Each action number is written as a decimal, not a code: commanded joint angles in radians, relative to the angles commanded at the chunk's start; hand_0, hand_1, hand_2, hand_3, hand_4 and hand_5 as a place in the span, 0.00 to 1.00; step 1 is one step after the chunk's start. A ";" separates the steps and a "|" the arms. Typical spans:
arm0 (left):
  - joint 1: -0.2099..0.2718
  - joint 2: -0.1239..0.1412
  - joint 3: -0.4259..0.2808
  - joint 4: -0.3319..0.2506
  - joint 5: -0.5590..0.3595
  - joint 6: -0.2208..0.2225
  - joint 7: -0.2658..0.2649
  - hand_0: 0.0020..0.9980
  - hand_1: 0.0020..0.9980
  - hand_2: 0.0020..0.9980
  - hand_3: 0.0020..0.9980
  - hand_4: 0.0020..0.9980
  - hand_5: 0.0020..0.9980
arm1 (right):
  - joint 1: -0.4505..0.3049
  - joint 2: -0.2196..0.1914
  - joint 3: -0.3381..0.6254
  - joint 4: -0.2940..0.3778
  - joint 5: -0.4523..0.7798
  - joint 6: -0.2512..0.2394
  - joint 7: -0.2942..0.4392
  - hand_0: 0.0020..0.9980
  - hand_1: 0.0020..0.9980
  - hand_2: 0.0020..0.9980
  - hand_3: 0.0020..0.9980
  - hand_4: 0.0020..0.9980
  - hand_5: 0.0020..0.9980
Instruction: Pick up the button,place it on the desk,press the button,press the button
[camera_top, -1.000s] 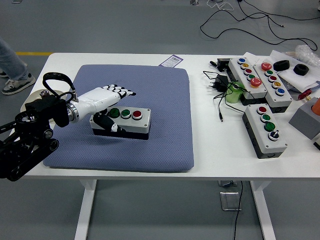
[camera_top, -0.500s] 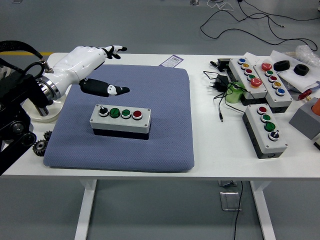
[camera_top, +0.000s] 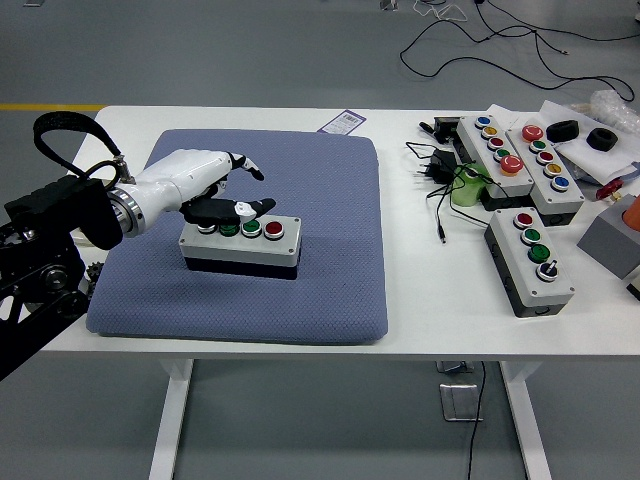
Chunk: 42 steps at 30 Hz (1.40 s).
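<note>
Head view, looking down over the white table (camera_top: 420, 300): left hand (camera_top: 205, 190) reaching in from the left edge over the blue-grey mat (camera_top: 300, 290), white-shelled, fingers (camera_top: 245, 165) loosely extended and unclenched, grasping nothing. Dark thumb (camera_top: 235, 209) stretched out low, white tip lying over the top of the button box (camera_top: 241, 244), about at the green buttons (camera_top: 240, 229); actual contact hard to judge. Box flat on the mat directly below and just in front of the fingers, grey with a dark base, red button (camera_top: 274, 229) at the end beyond the thumb tip, black switch end mostly hidden beneath the hand. Far off to the side past the fingertips, well apart from the hand, three more button boxes (camera_top: 530, 260) on the bare table, with a black power adapter (camera_top: 443, 168) and trailing cable, a green object (camera_top: 466, 186), and black rings (camera_top: 563, 130) near the far corner. Small gear (camera_top: 92, 275) peeking out behind the wrist at the mat's edge. Right hand nowhere in the frame.
</note>
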 joint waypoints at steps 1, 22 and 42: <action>-0.002 0.000 0.008 0.003 0.008 -0.001 0.006 0.00 0.00 0.06 0.77 0.76 1.00 | 0.000 0.000 0.001 0.000 -0.001 0.000 0.000 0.71 0.70 0.76 0.70 0.38 0.19; -0.019 -0.005 0.119 0.066 0.025 -0.023 0.036 0.00 0.01 0.07 0.79 0.76 1.00 | -0.001 0.000 -0.002 0.000 0.002 -0.001 0.002 0.71 0.70 0.76 0.70 0.38 0.19; -0.034 -0.024 0.172 0.110 0.016 -0.020 0.044 0.00 0.01 0.07 0.79 0.75 1.00 | -0.001 0.000 -0.007 0.000 0.009 -0.002 0.002 0.71 0.70 0.76 0.70 0.38 0.19</action>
